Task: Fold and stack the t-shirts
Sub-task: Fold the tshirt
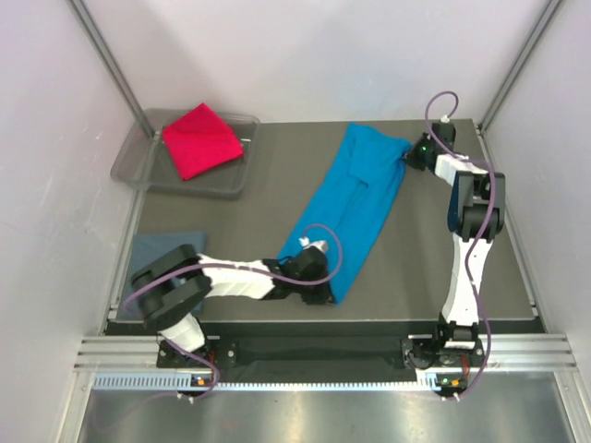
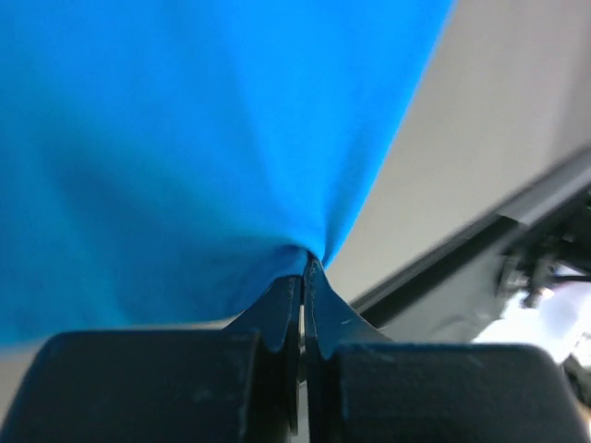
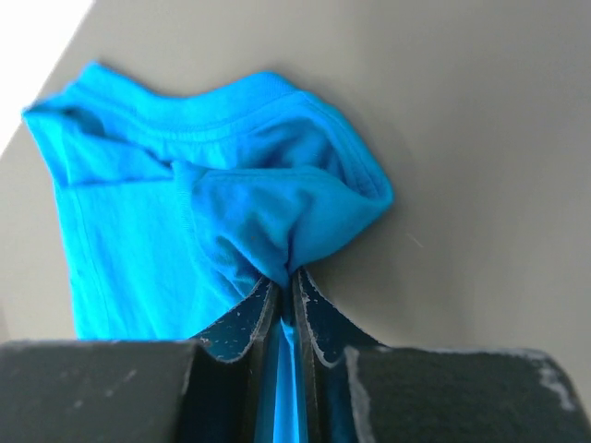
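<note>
A turquoise-blue t-shirt lies as a long folded strip running diagonally across the dark table. My left gripper is shut on its near end; the left wrist view shows the cloth pinched at the tips of that gripper. My right gripper is shut on the far right corner, and its wrist view shows the bunched collar end caught in the gripper. A crimson red t-shirt lies folded in the tray. A slate grey-blue t-shirt lies at the near left, partly hidden by my left arm.
The clear grey plastic tray stands at the far left corner. Metal frame posts rise at both far corners, with white walls around. The table's near edge runs along the arm bases.
</note>
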